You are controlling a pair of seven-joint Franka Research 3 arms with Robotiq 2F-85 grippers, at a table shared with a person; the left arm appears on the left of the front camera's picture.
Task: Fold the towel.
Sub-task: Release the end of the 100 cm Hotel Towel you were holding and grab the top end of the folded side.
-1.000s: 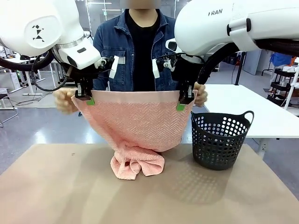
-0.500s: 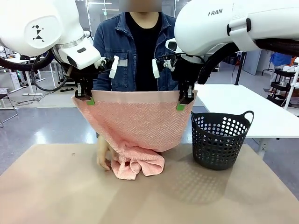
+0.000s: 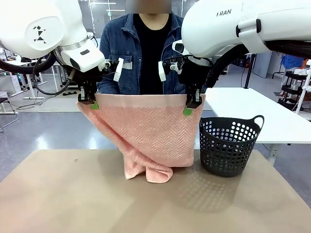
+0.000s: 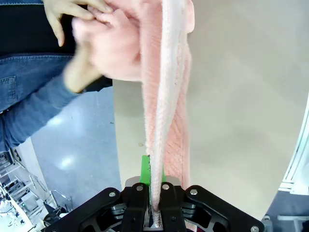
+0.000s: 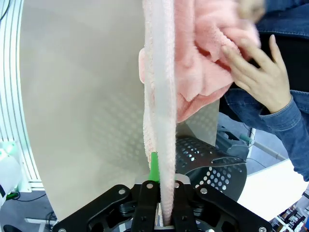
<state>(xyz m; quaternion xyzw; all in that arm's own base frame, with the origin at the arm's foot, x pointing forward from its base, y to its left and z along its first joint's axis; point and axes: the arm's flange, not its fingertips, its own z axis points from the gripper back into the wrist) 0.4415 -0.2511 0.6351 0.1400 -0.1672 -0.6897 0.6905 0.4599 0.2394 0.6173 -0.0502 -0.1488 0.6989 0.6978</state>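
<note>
The pale pink towel (image 3: 150, 133) hangs spread between both arms above the table, its plain border band along the top and its lower end bunched on the tabletop. My left gripper (image 3: 90, 103) is shut on the towel's top left corner, and my right gripper (image 3: 190, 108) is shut on the top right corner. In the left wrist view the towel (image 4: 164, 96) runs up from my shut left gripper (image 4: 153, 193), and the person's hands (image 4: 79, 29) hold its far end. In the right wrist view the towel (image 5: 161, 96) rises from my right gripper (image 5: 163, 191), with a hand (image 5: 258, 72) on the bunched part.
A black perforated basket (image 3: 228, 145) stands on the beige table (image 3: 58, 194) just right of the towel. A person in a denim jacket (image 3: 119, 53) stands at the far edge behind the towel. A white table (image 3: 272, 116) lies behind at the right.
The person's hands went from the top corners down behind the towel. The bunched lower end has been lifted and pulled, so the towel hangs longer and smoother. Both grippers held still.
</note>
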